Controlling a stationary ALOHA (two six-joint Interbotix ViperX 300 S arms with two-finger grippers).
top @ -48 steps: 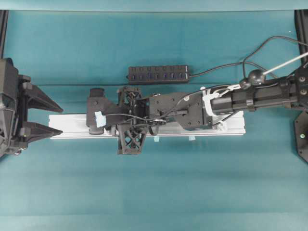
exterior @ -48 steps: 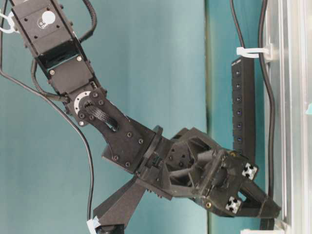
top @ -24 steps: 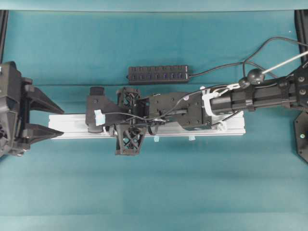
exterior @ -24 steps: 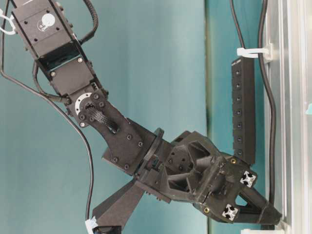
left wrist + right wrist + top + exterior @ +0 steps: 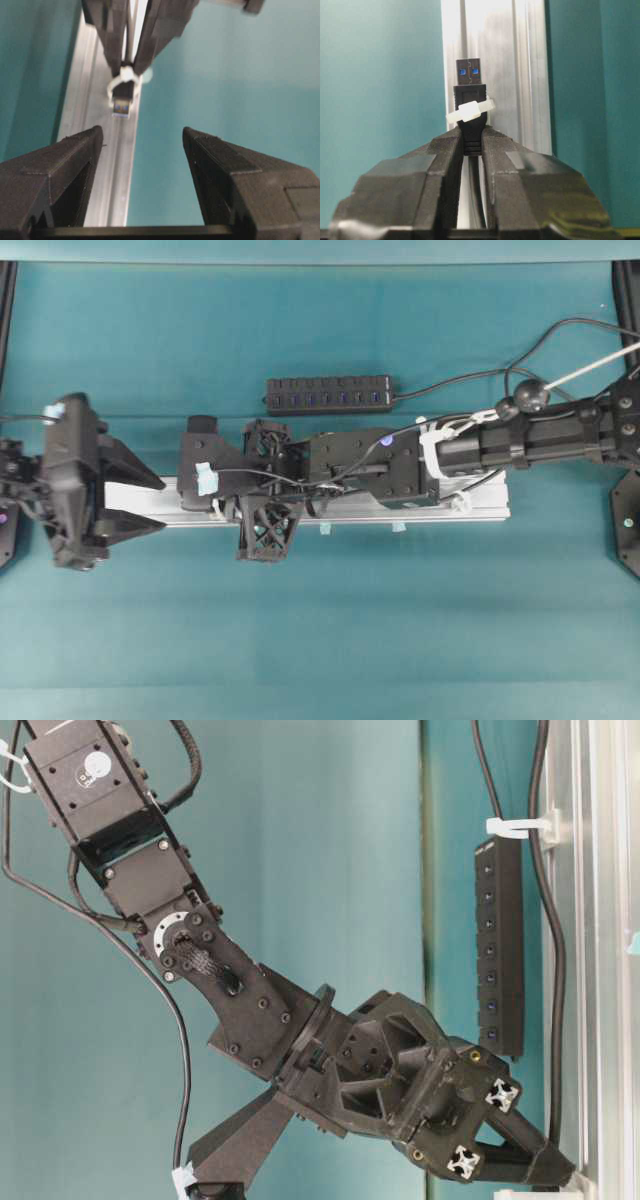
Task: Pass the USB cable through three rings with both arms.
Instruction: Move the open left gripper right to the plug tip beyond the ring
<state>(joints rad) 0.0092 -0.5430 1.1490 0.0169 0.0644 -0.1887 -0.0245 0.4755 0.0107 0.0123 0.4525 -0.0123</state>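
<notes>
Your right gripper (image 5: 471, 150) was clamped tight on the USB cable (image 5: 471, 100) just behind the plug, and the plug itself poked out past the fingertips, right through one whitish ring (image 5: 470, 111) that wrapped around its black body. The metal end with the blue insert faced along the silver rail (image 5: 520, 75), lying just above it. From the overhead view your right arm (image 5: 520, 440) stretched from the right side along the rail (image 5: 480, 508), covering most of its middle, so I couldn't make out the other rings there.

Your left gripper (image 5: 142, 165) sat at the left end of the rail with its fingers (image 5: 60, 170) spread wide, grasping nothing. In its wrist view the plug (image 5: 122, 100) pointed straight at the gap between them, but well apart from the tips. One finger hung over the rail, the other over the teal table (image 5: 240, 75).

A black multi-port hub (image 5: 328, 393) lay on the table just behind the rail, its own cord running off to the right.
</notes>
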